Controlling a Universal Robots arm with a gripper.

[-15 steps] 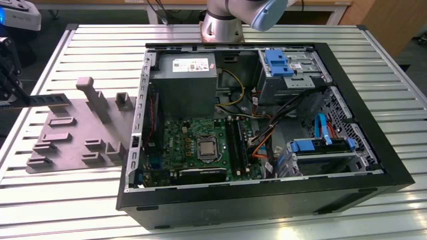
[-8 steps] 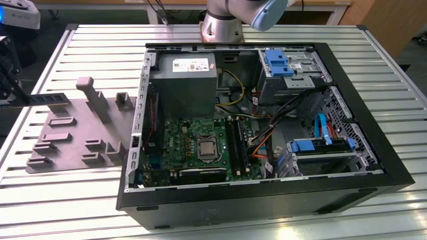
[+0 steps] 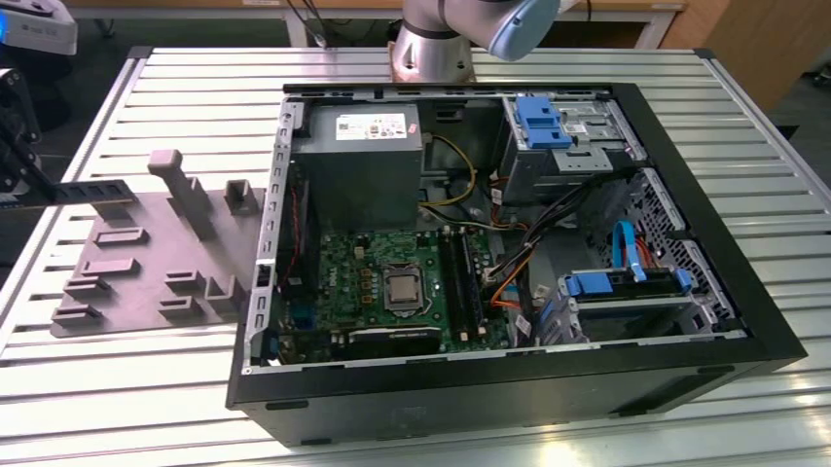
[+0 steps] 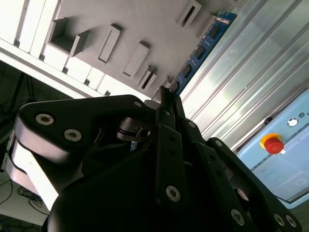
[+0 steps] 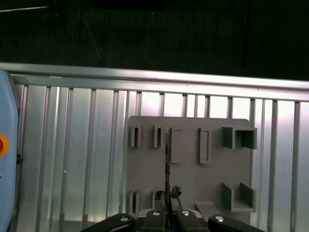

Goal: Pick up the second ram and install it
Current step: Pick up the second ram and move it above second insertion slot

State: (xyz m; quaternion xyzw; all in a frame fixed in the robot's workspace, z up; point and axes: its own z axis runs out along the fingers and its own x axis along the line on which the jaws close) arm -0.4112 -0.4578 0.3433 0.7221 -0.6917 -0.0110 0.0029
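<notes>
My gripper [image 3: 37,187] hangs at the exterior view's left edge, shut on one end of the second ram [image 3: 93,191]. The long thin stick juts out level over the far end of the grey fixture plate [image 3: 143,258]. In the second wrist view the ram [image 4: 200,48] shows as a blue-green strip with black chips, reaching away from the closed fingertips [image 4: 166,96]. The first wrist view shows it edge-on as a thin dark line [image 5: 167,159] above the fixture [image 5: 188,183], with the gripper [image 5: 168,197] clamped on its near end.
An open computer case [image 3: 520,379] lies on the slatted metal table, its motherboard [image 3: 389,282] facing up with long black sockets [image 3: 457,277]. A tall grey post [image 3: 175,185] rises from the fixture plate close to the ram. A red stop button [image 4: 273,144] sits on a pale blue box.
</notes>
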